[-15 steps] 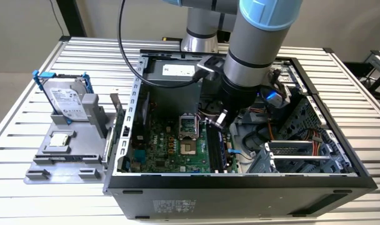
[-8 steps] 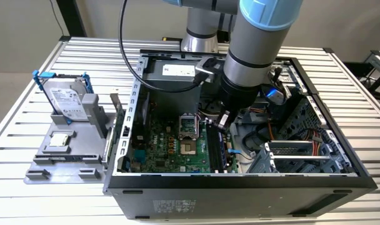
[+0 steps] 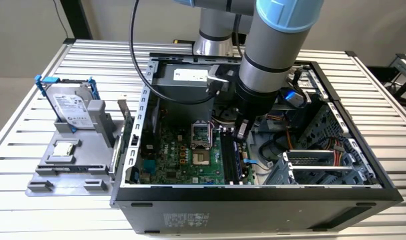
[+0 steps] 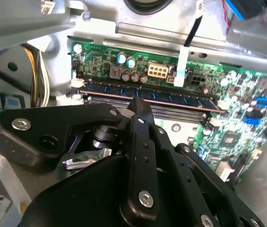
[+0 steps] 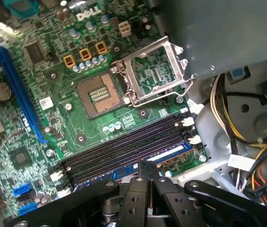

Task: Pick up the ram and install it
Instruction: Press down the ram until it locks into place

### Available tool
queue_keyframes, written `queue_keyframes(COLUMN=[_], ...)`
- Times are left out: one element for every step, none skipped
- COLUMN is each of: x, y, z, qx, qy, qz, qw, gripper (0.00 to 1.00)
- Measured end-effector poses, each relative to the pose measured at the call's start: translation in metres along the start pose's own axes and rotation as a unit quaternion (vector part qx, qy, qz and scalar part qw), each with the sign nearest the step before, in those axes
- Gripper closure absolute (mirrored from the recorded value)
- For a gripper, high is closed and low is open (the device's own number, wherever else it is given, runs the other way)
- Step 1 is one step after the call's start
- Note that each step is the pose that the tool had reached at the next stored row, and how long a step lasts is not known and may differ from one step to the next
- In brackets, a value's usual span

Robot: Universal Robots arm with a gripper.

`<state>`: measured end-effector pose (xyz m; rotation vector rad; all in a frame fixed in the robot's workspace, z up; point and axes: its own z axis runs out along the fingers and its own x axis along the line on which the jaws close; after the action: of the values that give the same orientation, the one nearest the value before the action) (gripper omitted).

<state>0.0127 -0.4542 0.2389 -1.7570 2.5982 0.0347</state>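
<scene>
Now the ram sits slotted just beyond the hand.

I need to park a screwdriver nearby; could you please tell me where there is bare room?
The slatted metal table is bare below the grey parts stand and behind the blue-framed silver hard drive. The open black computer case is crowded around the gripper.

Slatted metal table, perhaps beige wall
</scene>
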Motion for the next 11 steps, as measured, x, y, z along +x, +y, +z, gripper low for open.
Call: queue_keyframes(x=[0.0,0.0,0.0,0.0,0.0,0.0,0.0,0.0,0.0,0.0,0.0], y=[0.0,0.0,0.0,0.0,0.0,0.0,0.0,0.0,0.0,0.0,0.0], z=[0.0,0.0,0.0,0.0,0.0,0.0,0.0,0.0,0.0,0.0,0.0], qx=[-0.0001,-0.0003,-0.0005,-0.0006,-0.0008,-0.0009,-0.001,-0.0012,-0.0013,-0.0015,-0.0016], qy=[0.0002,0.0003,0.0004,0.0006,0.0007,0.0009,0.001,0.0012,0.0013,0.0015,0.0016], qz=[-0.008,-0.018,-0.027,-0.036,-0.045,-0.054,-0.063,-0.072,-0.081,-0.09,-0.098], qw=[0.99997,0.99984,0.99964,0.99935,0.99899,0.99853,0.998,0.99739,0.99668,0.99593,0.99515], gripper=[1.0,1.0,1.0,1.0,1.0,1.0,1.0,1.0,1.0,1.0,1.0])
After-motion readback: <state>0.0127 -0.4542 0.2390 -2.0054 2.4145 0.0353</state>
